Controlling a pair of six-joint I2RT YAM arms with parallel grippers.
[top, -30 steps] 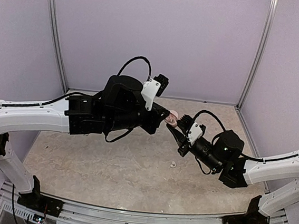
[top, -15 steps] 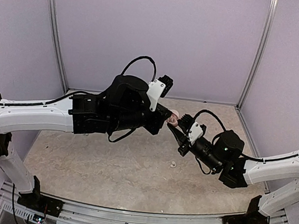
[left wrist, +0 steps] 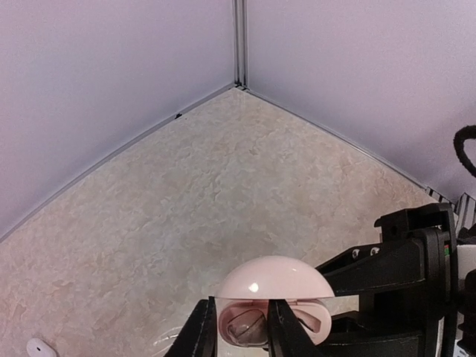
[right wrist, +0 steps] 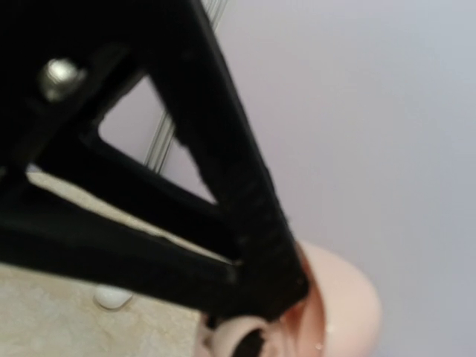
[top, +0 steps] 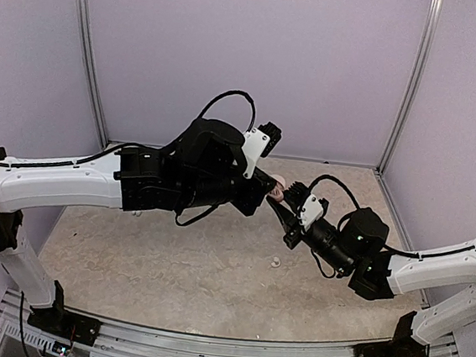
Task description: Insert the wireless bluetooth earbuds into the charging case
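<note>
The pink charging case (top: 277,184) is held above the table between both arms, its lid up (left wrist: 274,281). My left gripper (top: 264,190) is partly open at the case's lower half; its fingers (left wrist: 199,335) stand apart at the left part of the base. One earbud (left wrist: 249,327) sits in the left slot. My right gripper (top: 284,202) reaches the case from the right, with a finger (right wrist: 253,245) touching the case (right wrist: 342,305); its tips are hidden, so its state is unclear. A loose pale earbud (top: 276,263) lies on the table below; it also shows in the left wrist view (left wrist: 37,347) and the right wrist view (right wrist: 111,297).
The table (top: 171,265) has a beige stone pattern and is enclosed by lilac walls with metal corner posts (top: 409,85). The right arm's black wrist body (left wrist: 416,282) is close beside the case.
The left arm has shifted a little to the right. The case, the right gripper and the loose earbud stay where they were.
</note>
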